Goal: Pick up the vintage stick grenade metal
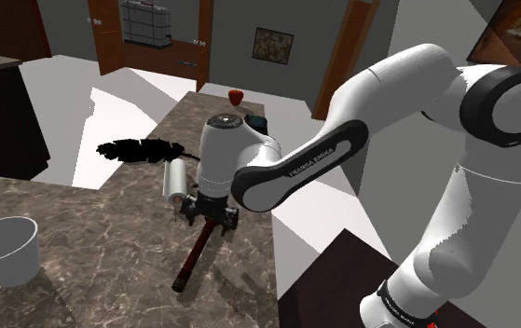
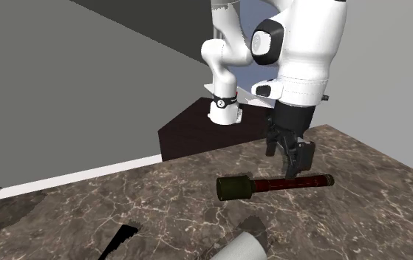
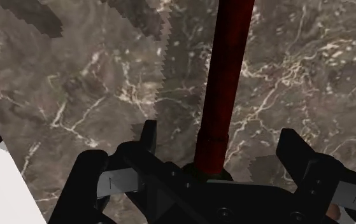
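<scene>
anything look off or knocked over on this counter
Nothing stands out. The stick grenade lies flat on the marbled counter, intact, and the gripper hangs open over its dark red handle.

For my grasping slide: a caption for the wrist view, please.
Open end effector straddling the dark red handle of the stick grenade on a marbled countertop.

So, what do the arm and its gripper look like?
The arm has smooth, rounded white links with dark grey joints. One link carries dark FRANKA EMIKA lettering. The gripper is black with light grey finger sections, and has a wide body and two short, blocky fingers.
</scene>
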Controlling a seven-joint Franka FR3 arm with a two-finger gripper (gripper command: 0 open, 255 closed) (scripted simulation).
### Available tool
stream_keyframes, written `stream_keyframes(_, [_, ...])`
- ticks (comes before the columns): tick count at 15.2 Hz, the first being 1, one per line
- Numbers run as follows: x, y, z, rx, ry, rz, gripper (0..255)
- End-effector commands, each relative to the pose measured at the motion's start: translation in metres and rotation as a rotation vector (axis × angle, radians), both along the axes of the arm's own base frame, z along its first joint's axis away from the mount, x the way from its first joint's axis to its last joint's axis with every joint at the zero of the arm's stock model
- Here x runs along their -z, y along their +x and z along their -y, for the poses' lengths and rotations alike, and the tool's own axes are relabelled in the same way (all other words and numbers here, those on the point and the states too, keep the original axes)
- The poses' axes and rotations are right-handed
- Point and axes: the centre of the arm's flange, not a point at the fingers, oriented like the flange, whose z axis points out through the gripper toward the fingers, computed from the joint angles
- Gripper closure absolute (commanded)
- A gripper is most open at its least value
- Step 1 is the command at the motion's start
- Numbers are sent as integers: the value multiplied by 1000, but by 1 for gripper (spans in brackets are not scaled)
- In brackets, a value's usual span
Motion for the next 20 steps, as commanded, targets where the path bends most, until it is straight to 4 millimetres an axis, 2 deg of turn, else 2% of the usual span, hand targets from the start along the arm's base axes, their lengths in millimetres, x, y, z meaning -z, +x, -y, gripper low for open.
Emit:
stream_keyframes(1, [15,8,-6,28,0,5,0])
stream_keyframes(7, [47,8,-6,28,0,5,0])
stream_keyframes(9, [50,8,-6,28,0,5,0])
stream_keyframes(10, [50,8,-5,28,0,5,255])
stream_keyframes(19, [50,8,-6,28,0,5,255])
stream_keyframes(20, [45,8,-6,28,0,5,255])
